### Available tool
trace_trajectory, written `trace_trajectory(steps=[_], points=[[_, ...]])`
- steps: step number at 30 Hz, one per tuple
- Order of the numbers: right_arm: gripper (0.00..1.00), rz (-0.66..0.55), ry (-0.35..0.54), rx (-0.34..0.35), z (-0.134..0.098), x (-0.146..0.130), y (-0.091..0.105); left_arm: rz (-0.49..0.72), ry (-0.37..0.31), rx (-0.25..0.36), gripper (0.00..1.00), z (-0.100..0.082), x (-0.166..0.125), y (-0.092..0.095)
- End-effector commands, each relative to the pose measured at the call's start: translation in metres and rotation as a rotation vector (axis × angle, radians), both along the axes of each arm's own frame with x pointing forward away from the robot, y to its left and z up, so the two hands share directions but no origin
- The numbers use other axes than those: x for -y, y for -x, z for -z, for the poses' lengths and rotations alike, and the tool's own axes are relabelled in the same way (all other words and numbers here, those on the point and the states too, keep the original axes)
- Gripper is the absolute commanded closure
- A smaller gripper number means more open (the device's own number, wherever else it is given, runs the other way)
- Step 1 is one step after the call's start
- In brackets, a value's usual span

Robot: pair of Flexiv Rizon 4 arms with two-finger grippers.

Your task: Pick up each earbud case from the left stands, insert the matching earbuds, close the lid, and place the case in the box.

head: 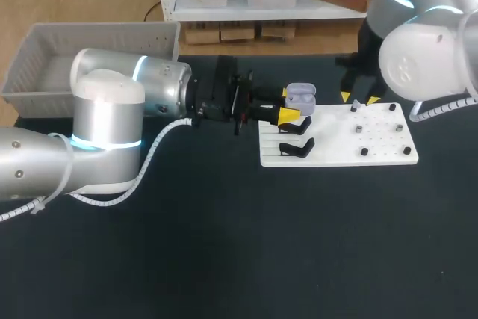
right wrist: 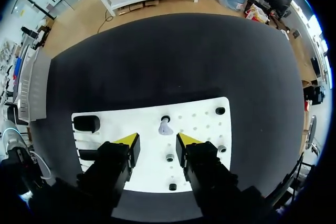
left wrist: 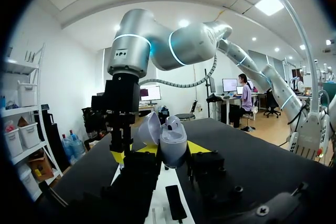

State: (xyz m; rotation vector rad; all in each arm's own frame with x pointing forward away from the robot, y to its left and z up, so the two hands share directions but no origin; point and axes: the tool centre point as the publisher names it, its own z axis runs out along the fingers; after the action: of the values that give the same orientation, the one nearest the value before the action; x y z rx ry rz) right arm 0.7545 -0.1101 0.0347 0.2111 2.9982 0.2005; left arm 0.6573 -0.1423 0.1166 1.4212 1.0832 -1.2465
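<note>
My left gripper (head: 287, 104) is shut on a lavender earbud case (head: 301, 95) with its lid up, held above the white board's (head: 336, 156) left end. In the left wrist view the case (left wrist: 172, 137) sits between the yellow tips of my left gripper (left wrist: 173, 148). My right gripper (head: 358, 98) hangs over the board's peg area. Its fingers stand open on either side of a lavender earbud (right wrist: 165, 127) on a peg, without touching it; the right gripper (right wrist: 157, 141) is just above it. Two black stands (head: 296, 147) on the left of the board are bare.
A grey basket (head: 97, 42) stands at the table's back left, behind my left arm. Several small dark pegs (head: 364, 152) dot the right half of the board. My right arm (left wrist: 131, 51) hangs down ahead of the left gripper. Dark tabletop lies in front of the board.
</note>
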Motion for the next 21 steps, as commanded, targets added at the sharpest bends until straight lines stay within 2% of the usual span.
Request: trace_trajectory(steps=[1,21], points=[[0.56,-0.001,0.001,-0.014,0.006,0.001,-0.004,-0.004,0.002,0.002,1.00,0.001,0.000,0.001],[0.63,0.015,0.008,-0.047,0.020,0.004,-0.010,-0.004,0.002,0.002,1.00,0.001,0.000,0.001]])
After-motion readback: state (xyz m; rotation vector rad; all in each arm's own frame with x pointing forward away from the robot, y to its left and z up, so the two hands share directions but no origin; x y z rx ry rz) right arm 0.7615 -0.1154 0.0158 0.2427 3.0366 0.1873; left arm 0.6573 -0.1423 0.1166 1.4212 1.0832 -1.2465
